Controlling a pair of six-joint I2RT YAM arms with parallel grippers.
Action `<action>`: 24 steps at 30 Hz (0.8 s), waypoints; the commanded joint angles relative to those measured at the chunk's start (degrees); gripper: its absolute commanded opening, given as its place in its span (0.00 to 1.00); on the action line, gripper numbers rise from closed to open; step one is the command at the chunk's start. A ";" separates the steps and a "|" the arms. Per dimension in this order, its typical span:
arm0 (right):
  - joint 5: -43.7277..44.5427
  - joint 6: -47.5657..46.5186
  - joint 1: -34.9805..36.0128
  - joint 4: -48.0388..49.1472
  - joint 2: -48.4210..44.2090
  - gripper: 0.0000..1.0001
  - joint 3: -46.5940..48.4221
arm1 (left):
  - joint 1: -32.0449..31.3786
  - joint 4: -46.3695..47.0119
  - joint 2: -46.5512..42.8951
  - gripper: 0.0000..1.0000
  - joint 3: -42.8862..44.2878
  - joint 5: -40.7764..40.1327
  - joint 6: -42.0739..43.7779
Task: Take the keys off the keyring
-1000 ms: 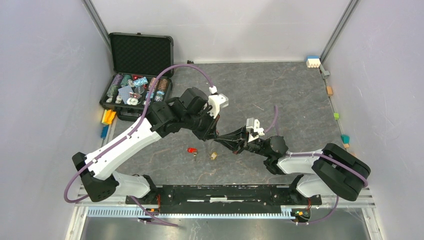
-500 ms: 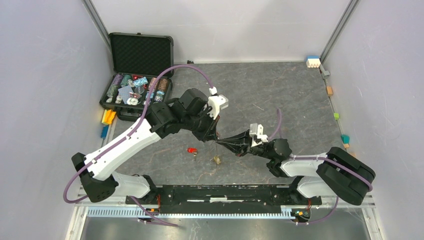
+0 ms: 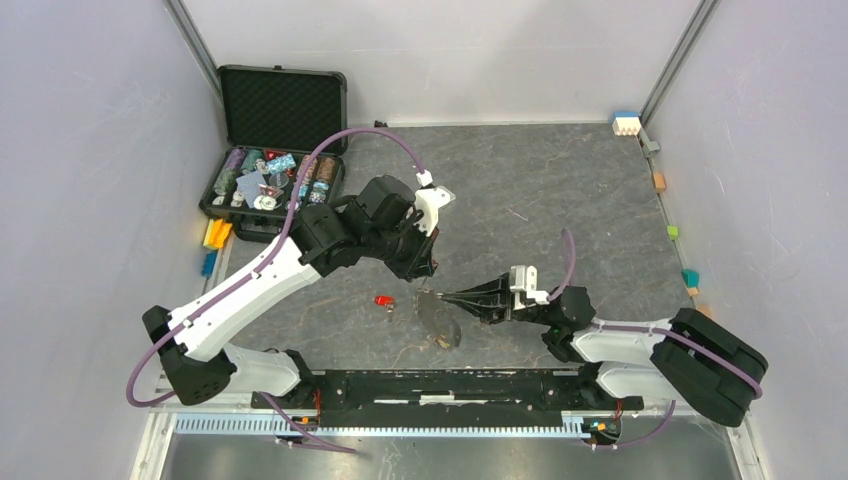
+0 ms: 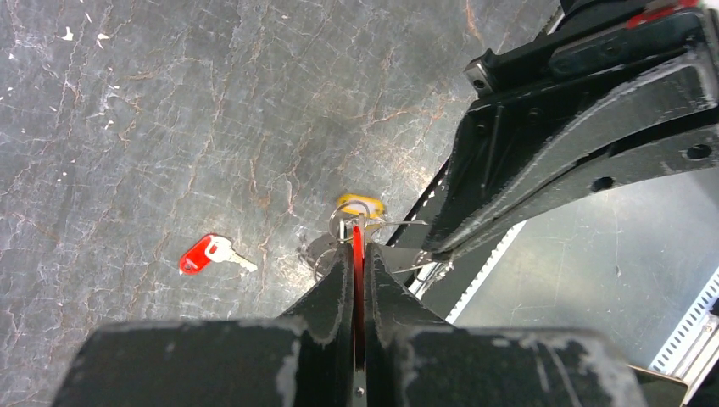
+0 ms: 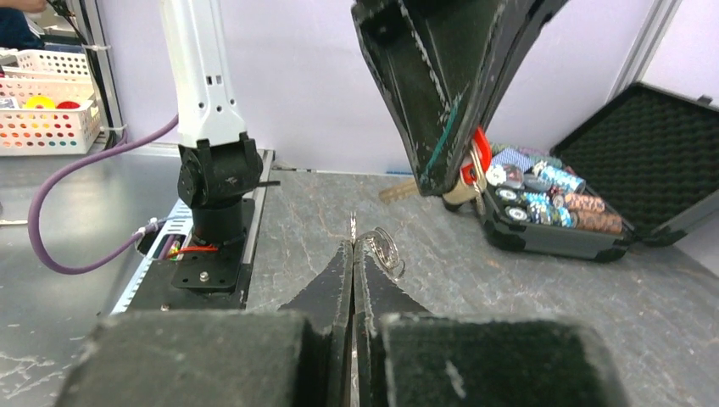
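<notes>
Overhead, open counter (image 3: pixel 560 180) beyond both claws, left claw (image 4: pixel 356 244) clamped on red-headed key (image 5: pixel 476 157), right claw (image 5: pixel 352 244) pinching limp dark grey keyring (image 3: pixel 440 320), loose red key (image 3: pixel 383 299) nearby

Key (image 3: pixel 384 300) L of keyring (image 3: pixel 438 320) (tabletop (image 3: pixel 560 190))

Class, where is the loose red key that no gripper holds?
In the top view the loose red key lies flat on the table, left of centre, to the near left of the left gripper and left of the keyring.
</notes>
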 commanded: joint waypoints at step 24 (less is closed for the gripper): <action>35.22 -12.47 0.16 -52.94 -23.27 0.00 7.54 | 1.57 17.83 -8.46 0.05 -27.80 -27.89 -25.30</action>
